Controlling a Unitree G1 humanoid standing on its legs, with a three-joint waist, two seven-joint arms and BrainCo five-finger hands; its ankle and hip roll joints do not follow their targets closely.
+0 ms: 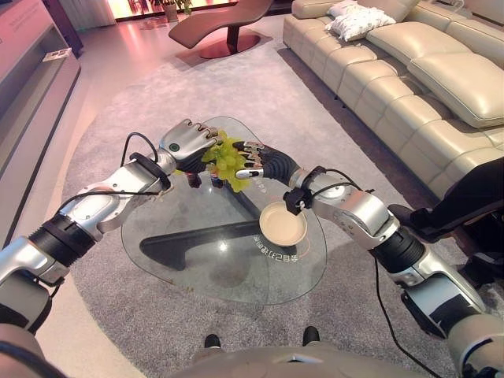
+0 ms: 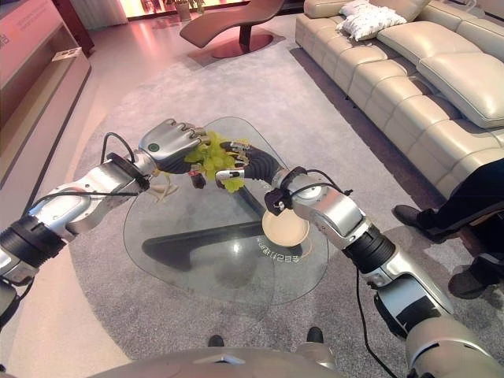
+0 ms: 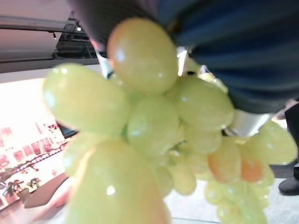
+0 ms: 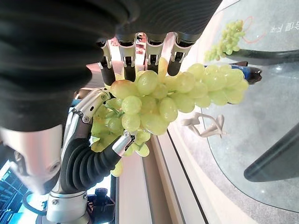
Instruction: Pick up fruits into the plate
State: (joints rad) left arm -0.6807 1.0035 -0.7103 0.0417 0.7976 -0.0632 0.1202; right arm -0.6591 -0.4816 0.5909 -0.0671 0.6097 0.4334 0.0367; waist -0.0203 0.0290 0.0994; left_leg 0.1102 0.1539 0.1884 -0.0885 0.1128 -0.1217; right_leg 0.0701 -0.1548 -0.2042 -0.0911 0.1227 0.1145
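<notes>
1 bunch of green grapes [image 1: 227, 160] is gripped by curled fingers of left hand [image 1: 187, 143], with right hand [image 1: 266, 164] open at the bunch, above 1 glass table [image 1: 189, 260] with 1 beige round plate [image 1: 283, 224].

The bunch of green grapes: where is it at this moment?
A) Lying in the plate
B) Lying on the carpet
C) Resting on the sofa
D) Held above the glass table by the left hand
D: the bunch of green grapes hangs in the left hand above the glass table, while the plate holds nothing.
</notes>
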